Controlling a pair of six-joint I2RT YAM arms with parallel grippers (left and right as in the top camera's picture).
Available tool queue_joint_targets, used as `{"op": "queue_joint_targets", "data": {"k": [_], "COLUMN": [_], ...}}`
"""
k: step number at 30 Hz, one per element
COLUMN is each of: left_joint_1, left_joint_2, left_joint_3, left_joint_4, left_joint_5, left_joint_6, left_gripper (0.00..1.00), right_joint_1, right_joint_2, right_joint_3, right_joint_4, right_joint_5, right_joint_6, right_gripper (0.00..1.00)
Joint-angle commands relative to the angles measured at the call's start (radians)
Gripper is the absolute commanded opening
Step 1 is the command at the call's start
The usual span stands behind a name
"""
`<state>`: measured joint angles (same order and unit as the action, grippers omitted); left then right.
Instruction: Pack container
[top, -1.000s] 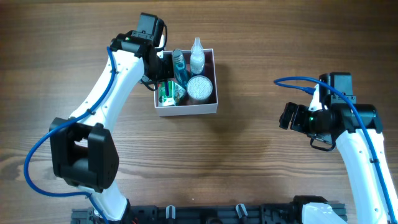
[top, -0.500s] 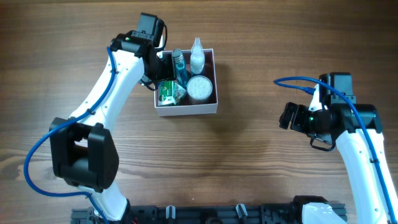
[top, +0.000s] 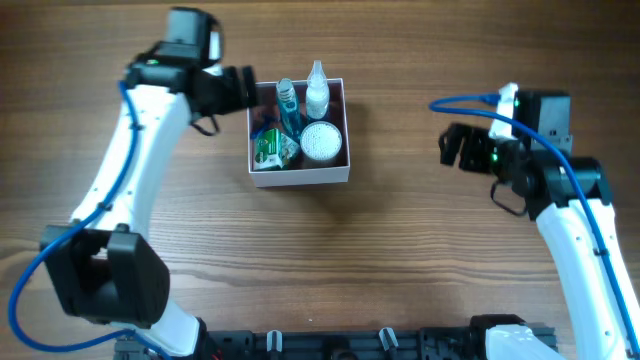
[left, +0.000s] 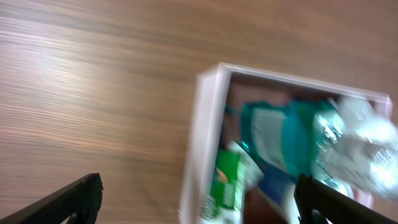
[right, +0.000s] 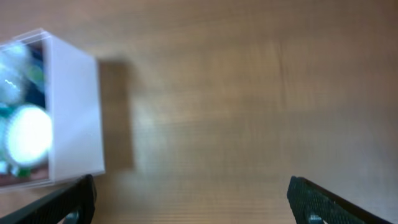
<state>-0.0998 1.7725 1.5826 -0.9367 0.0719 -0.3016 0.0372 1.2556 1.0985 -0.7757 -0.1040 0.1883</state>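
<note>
White-walled cardboard container (top: 299, 176) sits on the wooden table (top: 400, 250), left of centre and toward the far side. Its pink interior is already crowded: a teal bottle (top: 287, 102), a clear dropper bottle (top: 317, 88), a round white-lidded jar (top: 320, 141) and a green packet (top: 268, 148).

Left gripper (top: 240, 88) hangs just beside the container's far-left corner, jaws spread wide and holding nothing; its wrist view shows the left wall between the fingertips. Right gripper (top: 452, 147) is well apart on the right, also spread and empty.

Assessment: packing looks close to complete, with no loose item visible on the table.

Hazards: the left gripper is well above the wall, but a sideways sweep lower down could shove the light box or tip the two upright bottles, which stand above the shallow rim. Both wrist views are blurred, so fine clearances cannot be confirmed.
</note>
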Motion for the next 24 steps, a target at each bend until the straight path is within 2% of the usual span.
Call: {"op": "queue_joint_targets", "data": {"k": [1,9,14,19,24], "left_joint_1": [0.114,0.217,0.222,0.217,0.197], "left_joint_2": [-0.012,-0.011,-0.020,-0.087,-0.237], "left_joint_3": [0.008,0.008,0.008,0.007,-0.028], "left_joint_4": [0.037,0.058,0.037,0.006,-0.017], "left_joint_5": [-0.021,-0.010,-0.008,0.006,0.010], "left_joint_6": [0.002,0.002,0.031,0.029,0.078], "left_gripper": [1.00,1.00,1.00,1.00,1.00], "right_joint_1": [0.032,0.037,0.037,0.037,0.037], "right_joint_2": [0.091,0.171,0.166,0.082,-0.111], "right_joint_3": [0.087,0.101,0.101,0.101,0.076], "right_joint_4": [0.052,0.196,0.192,0.083,0.044], "right_joint_5": [0.019,0.037,0.032,0.063,0.116], "right_joint_6": [-0.139,-0.139,-0.196,-0.106,-0.046], "right_gripper": [1.00,1.00,1.00,1.00,1.00]}}
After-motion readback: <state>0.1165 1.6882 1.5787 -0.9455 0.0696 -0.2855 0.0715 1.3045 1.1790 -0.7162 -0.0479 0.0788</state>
